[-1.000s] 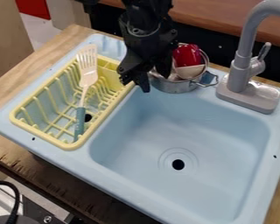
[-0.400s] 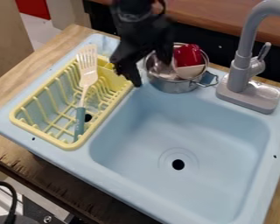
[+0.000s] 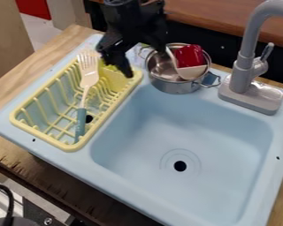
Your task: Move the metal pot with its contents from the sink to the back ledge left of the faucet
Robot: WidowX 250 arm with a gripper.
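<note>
Near the rack [image 3: 42, 135]'s far-right corner, end effector [image 3: 146, 62] open, empty. Pot [image 3: 176, 87] just right, red cup [image 3: 190, 56] inside. Risk: low rightward sweep could clip pot rim, tipping it.

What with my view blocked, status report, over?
Black claw open, empty, near yellow plastic dish rack. Beige slotted spatula with teal handle in rack. Silver metal pot close by, possible obstruction.

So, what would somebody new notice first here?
Probably the bright red thing in the shiny metal pot, at the back of the pale blue sink. Next, maybe the black gripper hanging by the back corner of the yellow rack. The spatula leaning in that rack stands out too.
</note>
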